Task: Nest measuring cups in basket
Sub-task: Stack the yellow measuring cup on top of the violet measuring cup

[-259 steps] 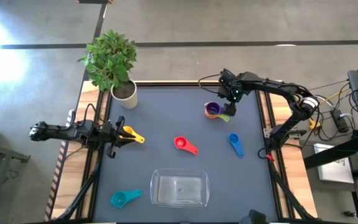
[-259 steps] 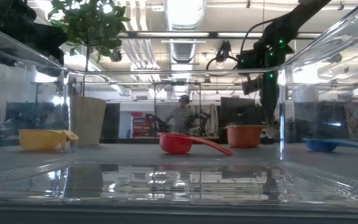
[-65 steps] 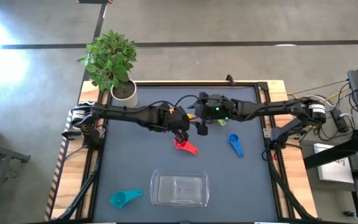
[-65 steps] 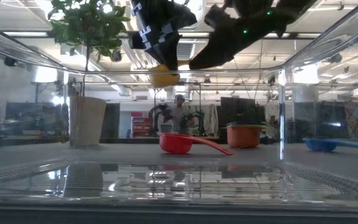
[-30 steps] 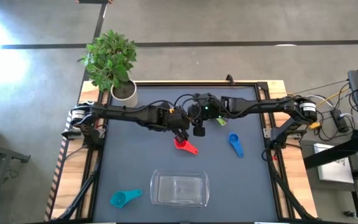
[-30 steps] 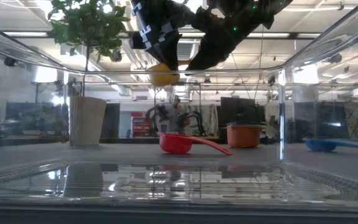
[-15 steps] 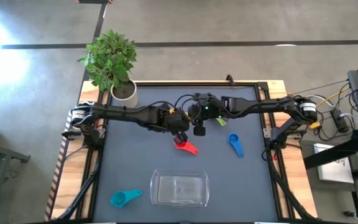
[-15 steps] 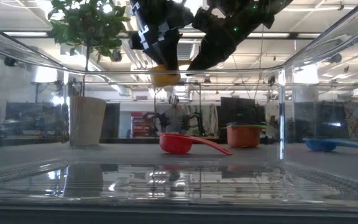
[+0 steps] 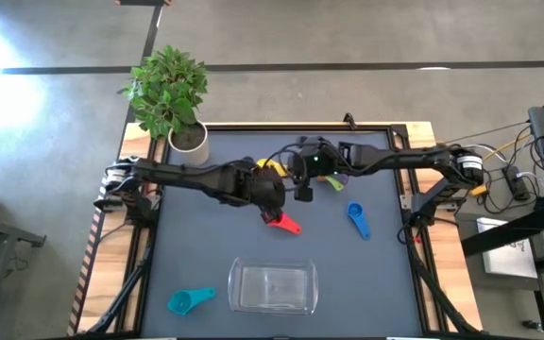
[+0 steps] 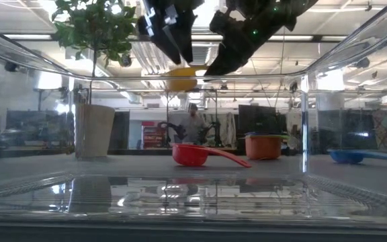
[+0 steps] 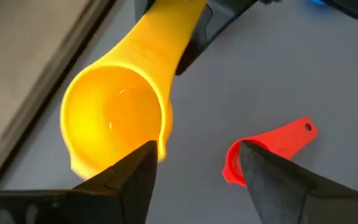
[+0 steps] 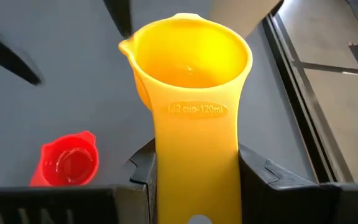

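Yellow plastic sits between the fingers of your right gripper (image 12: 196,186): they pinch the flat handle of the yellow measuring cup (image 12: 190,68), and the cup hangs in the air above the middle of the tabletop (image 9: 206,246), bowl opening upward. From the high view you find this gripper just right of the table's centre, a little toward the far edge, the arm reaching in from the right edge.

Your left gripper (image 11: 194,174) is right beside it, with its fingers (image 11: 126,177) spread apart and nothing between them. The yellow cup's bowl lies just ahead of those open fingers, free of them. The left arm stretches in from the left edge, ending near the centre.

Below both grippers the red cup (image 9: 280,222) rests on the tabletop, its handle pointing toward the right near corner. An orange cup (image 10: 263,146) stands toward the far edge, mostly hidden under the right arm from above, with a green handle (image 9: 336,182) showing beside it. The blue cup (image 9: 356,217) lies nearer the right edge. The teal cup (image 9: 187,300) sits by the near edge toward the left corner, just beside the clear basket (image 9: 239,295), which stands at the middle of the near edge with no cup in it. A potted plant (image 9: 172,94) occupies the far left corner.
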Action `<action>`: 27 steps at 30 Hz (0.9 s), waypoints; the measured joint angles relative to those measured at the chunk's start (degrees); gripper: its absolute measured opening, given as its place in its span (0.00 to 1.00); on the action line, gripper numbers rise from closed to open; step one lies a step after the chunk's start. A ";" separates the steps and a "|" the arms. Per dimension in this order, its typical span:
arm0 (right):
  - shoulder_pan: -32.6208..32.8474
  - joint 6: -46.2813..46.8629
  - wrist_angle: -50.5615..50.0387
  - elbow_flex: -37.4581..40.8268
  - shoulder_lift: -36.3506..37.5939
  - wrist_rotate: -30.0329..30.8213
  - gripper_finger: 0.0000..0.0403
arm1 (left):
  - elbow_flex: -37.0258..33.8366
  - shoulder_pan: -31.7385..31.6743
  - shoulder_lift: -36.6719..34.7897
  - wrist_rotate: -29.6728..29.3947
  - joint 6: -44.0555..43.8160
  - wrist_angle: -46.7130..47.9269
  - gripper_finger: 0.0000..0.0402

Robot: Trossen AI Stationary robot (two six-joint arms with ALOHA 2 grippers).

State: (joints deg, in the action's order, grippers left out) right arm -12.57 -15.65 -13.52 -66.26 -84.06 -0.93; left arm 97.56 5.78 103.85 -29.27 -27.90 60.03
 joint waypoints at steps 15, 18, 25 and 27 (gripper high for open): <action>-3.11 3.51 -6.31 8.61 13.99 -0.51 0.32 | -16.90 9.32 -16.20 -9.08 -0.18 -16.58 0.51; -4.73 5.57 -5.86 13.31 18.32 -0.20 0.32 | -24.76 10.19 -20.35 -8.80 2.50 -27.74 0.51; -9.53 11.17 -3.42 24.10 27.22 1.35 0.31 | -39.84 10.74 -27.49 -7.05 7.26 -53.17 0.51; -10.41 12.47 -2.29 26.69 29.34 2.54 0.33 | -43.01 10.76 -28.41 -6.25 7.94 -58.08 0.51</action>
State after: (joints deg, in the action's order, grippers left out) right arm -22.98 -3.18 -15.81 -39.57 -54.72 1.61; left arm 54.55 16.53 75.43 -35.52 -19.96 1.95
